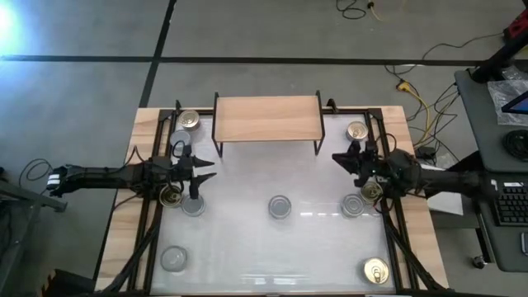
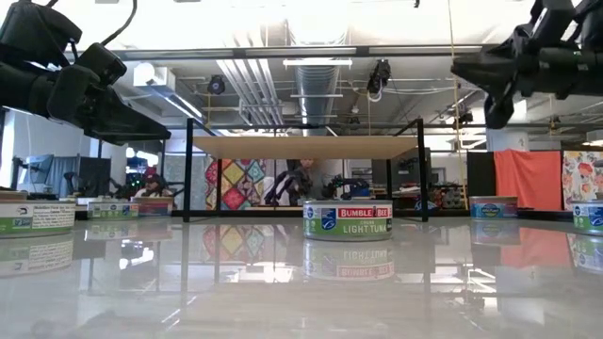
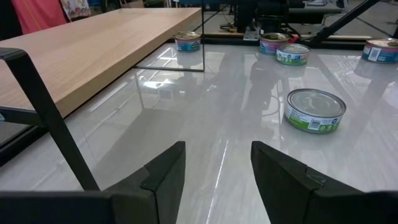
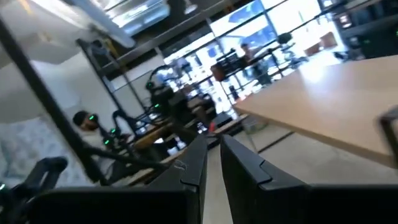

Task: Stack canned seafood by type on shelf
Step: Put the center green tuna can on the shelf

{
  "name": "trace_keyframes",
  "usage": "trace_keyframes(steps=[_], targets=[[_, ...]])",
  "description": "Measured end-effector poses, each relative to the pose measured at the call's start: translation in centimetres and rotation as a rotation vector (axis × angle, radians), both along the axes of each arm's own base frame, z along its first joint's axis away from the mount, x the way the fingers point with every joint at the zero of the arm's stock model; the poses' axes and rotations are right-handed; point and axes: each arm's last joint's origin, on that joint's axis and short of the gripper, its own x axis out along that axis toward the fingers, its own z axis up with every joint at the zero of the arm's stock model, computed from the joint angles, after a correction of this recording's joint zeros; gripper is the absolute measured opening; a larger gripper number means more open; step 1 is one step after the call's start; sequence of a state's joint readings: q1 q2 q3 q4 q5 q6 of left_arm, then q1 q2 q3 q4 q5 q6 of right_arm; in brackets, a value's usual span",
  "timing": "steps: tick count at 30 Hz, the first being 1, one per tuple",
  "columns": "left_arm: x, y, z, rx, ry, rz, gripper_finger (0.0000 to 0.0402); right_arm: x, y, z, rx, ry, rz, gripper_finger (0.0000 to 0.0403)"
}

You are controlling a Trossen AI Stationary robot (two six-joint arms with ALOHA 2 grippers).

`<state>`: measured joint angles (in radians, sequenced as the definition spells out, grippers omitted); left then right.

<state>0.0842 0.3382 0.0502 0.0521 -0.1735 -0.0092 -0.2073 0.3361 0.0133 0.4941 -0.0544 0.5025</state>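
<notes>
Glossy white tabletop (image 1: 272,247), seen from above, carried the scattered canned seafood: a silver-lidded tin at the centre (image 1: 280,207), more tins down both sides, gold-lidded ones at the far corners and near right. The shelf (image 1: 266,118) stood bare at the far edge. The left gripper (image 1: 202,172) hung over the left side just past a silver tin (image 1: 192,205), fingers spread and holding nothing; the right gripper (image 1: 340,159) hung over the right side, beside the shelf's right end, also empty.

At table height, a Bumble Bee light tuna tin (image 2: 348,219) sat in front of the shelf (image 2: 303,147), both arms raised well above the surface.

Past the left arm's parted fingers (image 3: 163,173), a green-labelled tin (image 3: 314,110) lay on the shiny top, the shelf board (image 3: 93,53) alongside.

The right wrist camera showed its fingers (image 4: 249,168) nearly pressed together, gripping nothing, with the shelf board (image 4: 329,102) ahead.

Such tins looked rigid, squat and likely dense for their size, with slick metal walls; a hold across the side wall, jaws straddling the round body, seemed the surest grip.
</notes>
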Motion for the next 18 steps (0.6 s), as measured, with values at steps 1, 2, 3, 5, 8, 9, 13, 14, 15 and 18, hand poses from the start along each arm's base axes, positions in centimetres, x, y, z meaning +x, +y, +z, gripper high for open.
trace_keyframes(steps=[1,2,3,5,8,9,13,14,15,18], targets=[[0.0,0.0,0.0,0.0,0.0,0.0,0.0167,0.4,0.2,-0.2,-0.009,0.026,0.015,0.0038],[0.0,0.0,0.0,0.0,0.0,0.0,0.0168,0.8,0.3,-0.4,-0.023,0.065,0.033,0.0038],[0.0,0.0,0.0,0.0,0.0,0.0,0.0168,1.2,0.6,-0.6,-0.038,0.101,0.054,0.0038],[0.0,0.0,0.0,0.0,0.0,0.0,0.0168,2.0,1.1,-0.6,-0.06,0.153,0.099,0.0038],[0.0,0.0,0.0,0.0,0.0,0.0,0.0168,3.1,2.2,-0.1,-0.133,0.197,0.18,0.0038],[0.0,0.0,0.0,0.0,0.0,0.0,0.0168,3.5,2.6,0.2,-0.163,0.207,0.206,0.0038],[0.0,0.0,0.0,0.0,0.0,0.0,0.0168,5.2,4.0,1.0,-0.263,0.255,0.29,0.0038],[0.0,0.0,0.0,0.0,0.0,0.0,0.0168,5.6,4.3,1.2,-0.285,0.271,0.304,0.0038],[0.0,0.0,0.0,0.0,0.0,0.0,0.0168,6.0,4.5,1.3,-0.307,0.288,0.315,0.0039],[0.0,0.0,0.0,0.0,0.0,0.0,0.0168,7.3,4.8,1.7,-0.335,0.337,0.33,0.0059]])
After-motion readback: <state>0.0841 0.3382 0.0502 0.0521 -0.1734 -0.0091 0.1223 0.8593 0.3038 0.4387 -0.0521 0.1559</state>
